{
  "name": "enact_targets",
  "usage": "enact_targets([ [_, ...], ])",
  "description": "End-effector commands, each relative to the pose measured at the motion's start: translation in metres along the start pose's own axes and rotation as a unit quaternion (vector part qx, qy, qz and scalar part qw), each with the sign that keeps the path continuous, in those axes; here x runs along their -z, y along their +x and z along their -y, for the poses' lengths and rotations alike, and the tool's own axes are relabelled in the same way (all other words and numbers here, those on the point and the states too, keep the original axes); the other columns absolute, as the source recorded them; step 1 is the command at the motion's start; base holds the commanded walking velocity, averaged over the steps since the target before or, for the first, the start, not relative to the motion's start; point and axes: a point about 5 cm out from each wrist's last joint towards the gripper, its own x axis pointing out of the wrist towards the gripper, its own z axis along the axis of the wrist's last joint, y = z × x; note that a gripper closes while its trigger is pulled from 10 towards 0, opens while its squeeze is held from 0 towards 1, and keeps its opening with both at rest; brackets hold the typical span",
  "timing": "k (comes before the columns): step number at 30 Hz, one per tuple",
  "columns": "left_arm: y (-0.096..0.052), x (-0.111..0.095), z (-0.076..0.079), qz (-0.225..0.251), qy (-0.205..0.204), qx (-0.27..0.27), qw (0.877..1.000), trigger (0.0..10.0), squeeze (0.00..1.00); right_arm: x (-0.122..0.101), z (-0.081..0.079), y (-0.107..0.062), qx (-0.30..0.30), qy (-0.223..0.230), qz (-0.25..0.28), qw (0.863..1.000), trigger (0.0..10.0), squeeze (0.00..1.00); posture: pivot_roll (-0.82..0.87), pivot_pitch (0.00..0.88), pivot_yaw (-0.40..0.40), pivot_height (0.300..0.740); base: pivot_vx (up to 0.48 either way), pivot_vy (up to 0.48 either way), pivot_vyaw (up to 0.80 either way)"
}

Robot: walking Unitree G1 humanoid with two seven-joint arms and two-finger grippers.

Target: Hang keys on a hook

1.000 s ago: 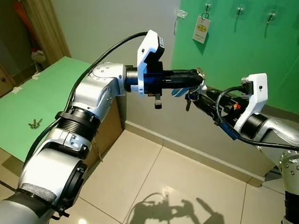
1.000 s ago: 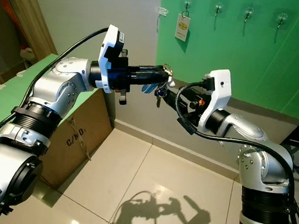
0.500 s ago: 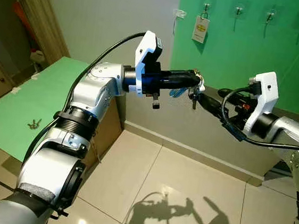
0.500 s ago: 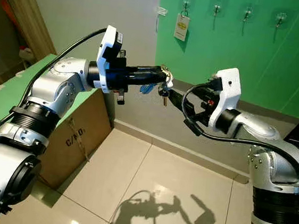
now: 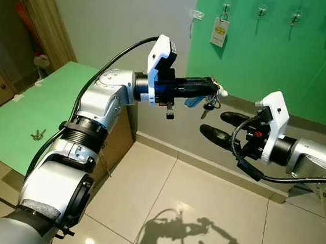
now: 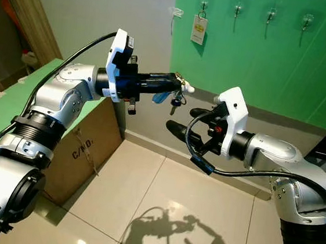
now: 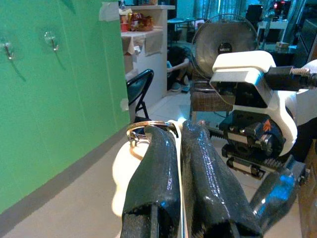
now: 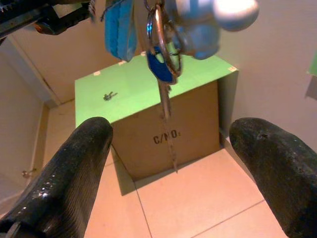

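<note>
the left gripper is stretched out toward the green wall, its fingers pressed together on the ring of the keys, which hang under its tip. the right gripper is just below and beside them, fingers spread wide. the right wrist view shows the keys dangling between its fingers, and a second set of keys lying on the green-topped box. hooks sit high on the wall, well apart from the keys.

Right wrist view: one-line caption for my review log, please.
Open right pincer looking up at the keys dangling from the left pincer, with a green-topped cardboard box behind.
</note>
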Motion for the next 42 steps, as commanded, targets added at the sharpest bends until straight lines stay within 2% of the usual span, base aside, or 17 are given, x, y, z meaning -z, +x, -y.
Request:
enact_targets([
  [1,0.002,-0.011,-0.002,0.000,0.016,0.008,1.000,0.0,0.00,-0.007,-0.001,-0.001,0.001,-0.015,0.007,1.000,10.0,0.00,-0.26,0.000,0.106,0.740,0.000,0.000,0.00],
  [15,0.005,-0.009,-0.001,0.000,0.014,0.017,1.000,0.0,0.00,-0.024,0.010,0.003,0.047,-0.033,0.030,0.998,10.0,0.00,-0.26,0.000,0.101,0.740,0.000,0.000,0.00],
  [21,0.004,-0.009,0.000,0.000,0.016,0.018,1.000,0.0,0.00,-0.024,0.011,0.003,0.049,-0.038,0.027,0.998,10.0,0.00,-0.26,0.000,0.098,0.740,0.000,0.000,0.00],
  [26,0.005,-0.009,0.000,0.000,0.016,0.020,1.000,0.0,0.00,-0.020,0.018,0.004,0.069,-0.049,0.017,0.996,10.0,0.00,-0.26,0.000,0.097,0.740,0.000,0.000,0.00],
  [42,0.005,-0.006,0.002,-0.009,0.014,0.023,1.000,0.0,0.00,-0.039,0.009,0.009,0.053,-0.042,0.063,0.996,10.0,0.00,-0.26,0.000,0.103,0.740,0.000,0.000,0.00],
])
